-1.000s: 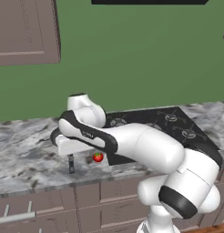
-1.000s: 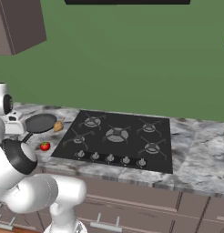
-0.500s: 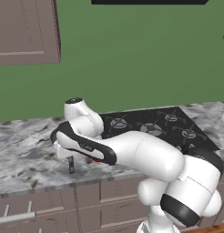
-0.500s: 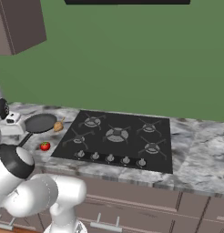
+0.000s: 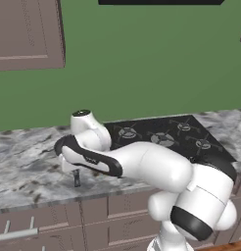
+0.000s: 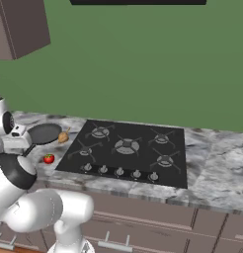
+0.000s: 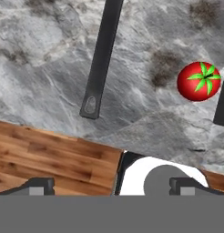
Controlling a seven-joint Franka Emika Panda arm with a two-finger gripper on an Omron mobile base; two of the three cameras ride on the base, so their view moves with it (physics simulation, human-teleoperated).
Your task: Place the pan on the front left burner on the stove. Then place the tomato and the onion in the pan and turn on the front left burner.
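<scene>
The dark pan (image 6: 44, 133) lies on the marble counter left of the stove (image 6: 143, 143), its long handle (image 7: 102, 59) pointing toward the counter's front edge. The onion (image 6: 63, 137) rests beside the pan's rim, toward the stove. The red tomato (image 6: 48, 158) sits on the counter in front of the pan, near the front left burner (image 6: 84, 148). My gripper (image 7: 113, 186) hangs open above the counter's front edge, just short of the handle's end, with nothing between its fingers. In the hand view the tomato (image 7: 199, 81) lies to the right of the handle. The dark bar below the hand is the pan's handle.
Silver knobs (image 6: 118, 172) line the stove's front edge. Grey marble counter (image 5: 24, 166) stretches left of the stove, with brown drawers below and a wooden floor (image 7: 50, 159) past the edge. A brown wall cabinet (image 5: 27, 34) hangs at the upper left.
The arm has come down toward the counter, and in the left base view it now covers the tomato. The jaws have stayed open.
</scene>
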